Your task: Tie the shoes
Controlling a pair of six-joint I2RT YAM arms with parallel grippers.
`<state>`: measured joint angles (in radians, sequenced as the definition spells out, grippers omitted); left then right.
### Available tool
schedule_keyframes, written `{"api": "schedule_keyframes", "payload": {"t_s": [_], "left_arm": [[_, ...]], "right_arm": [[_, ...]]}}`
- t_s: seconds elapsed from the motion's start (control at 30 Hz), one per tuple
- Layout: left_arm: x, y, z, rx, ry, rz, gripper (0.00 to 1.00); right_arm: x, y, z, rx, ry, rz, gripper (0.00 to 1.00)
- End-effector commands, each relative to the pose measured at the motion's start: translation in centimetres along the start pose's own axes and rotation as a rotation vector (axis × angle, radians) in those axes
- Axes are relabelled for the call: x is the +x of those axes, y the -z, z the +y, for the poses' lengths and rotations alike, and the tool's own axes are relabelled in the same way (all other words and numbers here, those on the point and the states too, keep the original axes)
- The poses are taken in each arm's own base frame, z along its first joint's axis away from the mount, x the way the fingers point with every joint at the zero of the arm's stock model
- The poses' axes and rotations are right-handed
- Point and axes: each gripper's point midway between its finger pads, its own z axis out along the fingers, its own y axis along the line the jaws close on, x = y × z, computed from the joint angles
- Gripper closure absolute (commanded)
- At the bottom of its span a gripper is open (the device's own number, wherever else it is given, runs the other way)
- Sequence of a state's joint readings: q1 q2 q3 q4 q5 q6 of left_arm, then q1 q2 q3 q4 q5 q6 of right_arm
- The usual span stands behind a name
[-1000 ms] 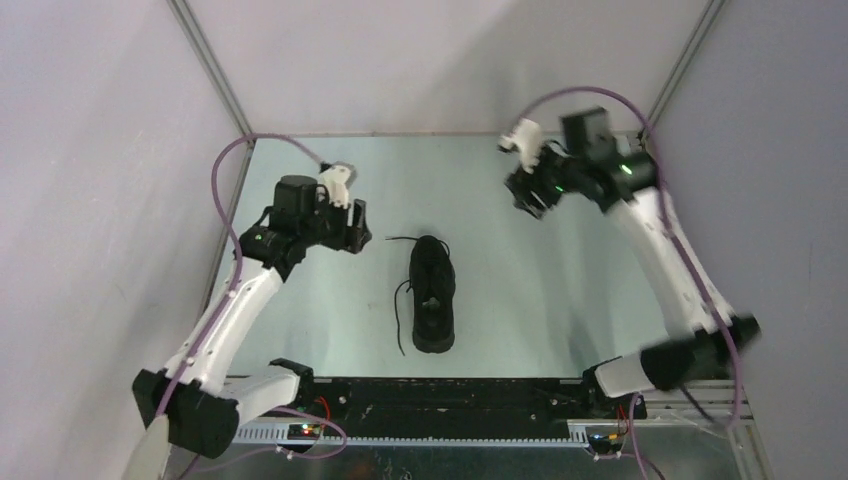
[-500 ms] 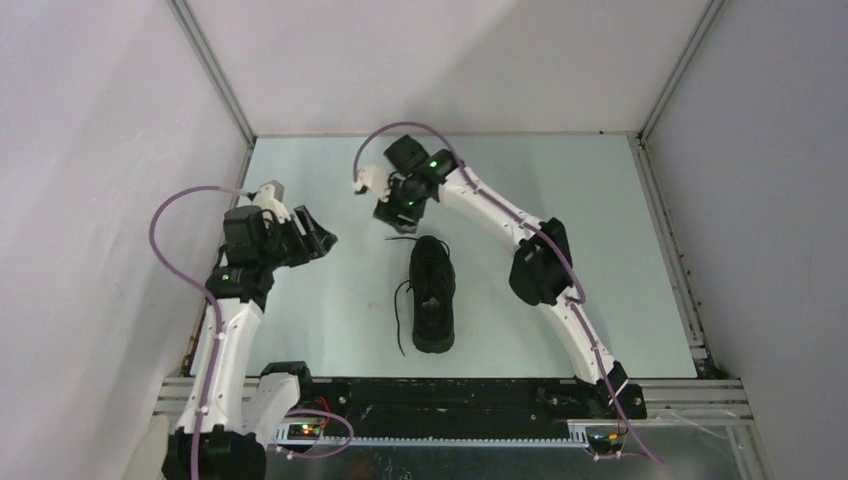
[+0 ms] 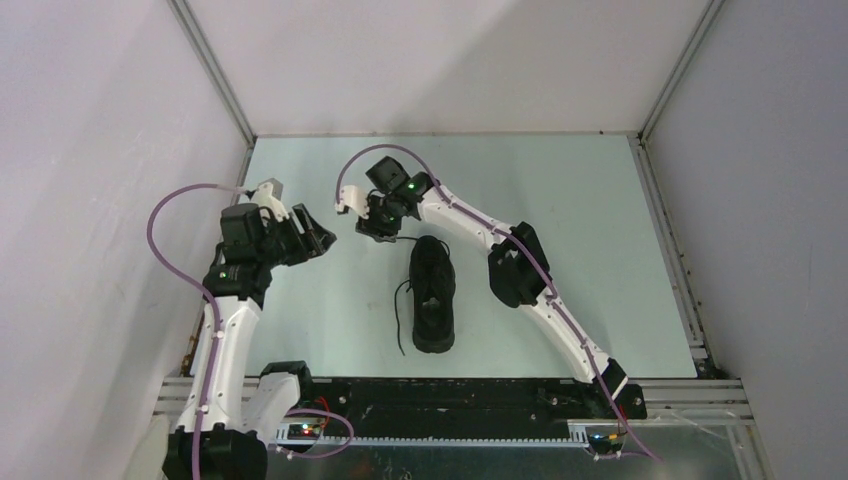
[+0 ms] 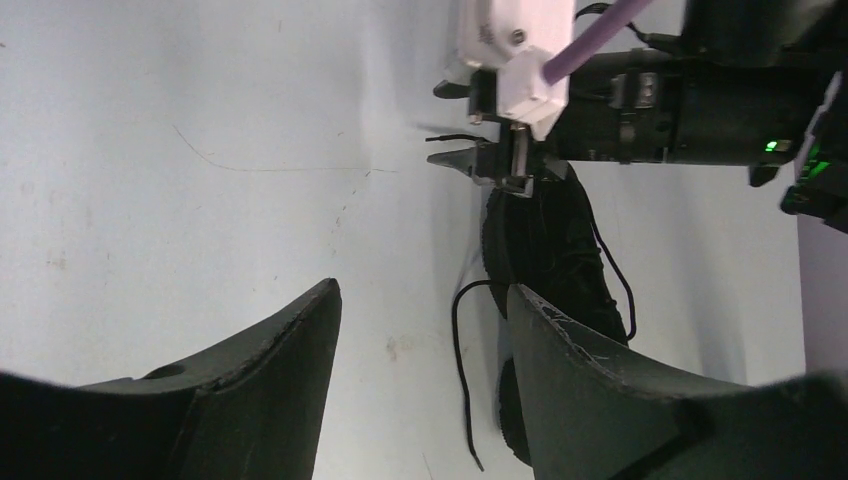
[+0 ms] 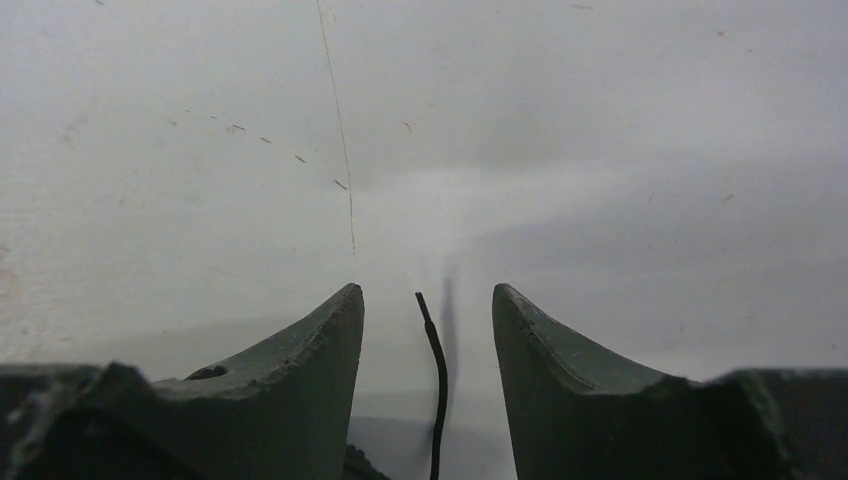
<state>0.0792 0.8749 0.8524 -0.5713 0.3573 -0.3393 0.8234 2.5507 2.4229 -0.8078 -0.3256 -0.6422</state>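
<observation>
The black shoe lies mid-table, lengthwise front to back, and also shows in the left wrist view. One thin black lace trails down its left side onto the table. The other lace's end sticks out from the shoe's far end. My right gripper hangs low over that end. It is open, with the lace tip between its fingers and touching neither. My left gripper is open and empty to the left of the shoe. It points at the right gripper.
The pale green table is walled by white panels at the back and both sides. The right arm's elbow hangs just right of the shoe. A black rail runs along the near edge between the arm bases.
The right arm swung from the far right corner over to the shoe's far left end, and its jaws narrowed round the lace tip. The left arm drew back leftward, then held still.
</observation>
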Motion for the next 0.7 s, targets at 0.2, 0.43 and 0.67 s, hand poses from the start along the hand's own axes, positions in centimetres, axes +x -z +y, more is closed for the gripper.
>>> {"api": "schedule_keyframes", "payload": {"t_s": [0.2,0.43,0.67], "left_arm": [[-1.3,0.4,-1.0,0.047,-0.035,-0.034,0.33],[-1.0,0.3,-0.9,0.047,-0.036,-0.033,0.32],[-0.7,0.3,-0.8,0.050,-0.040,-0.035,0.33]], "right_arm": [[3.0,-3.1,0.1,0.008,0.082,0.056,0.54],[3.9,-3.7,-1.0,0.046,0.101,0.075,0.62],[2.7,-1.0,-3.0,0.105,0.076,0.062,1.00]]}}
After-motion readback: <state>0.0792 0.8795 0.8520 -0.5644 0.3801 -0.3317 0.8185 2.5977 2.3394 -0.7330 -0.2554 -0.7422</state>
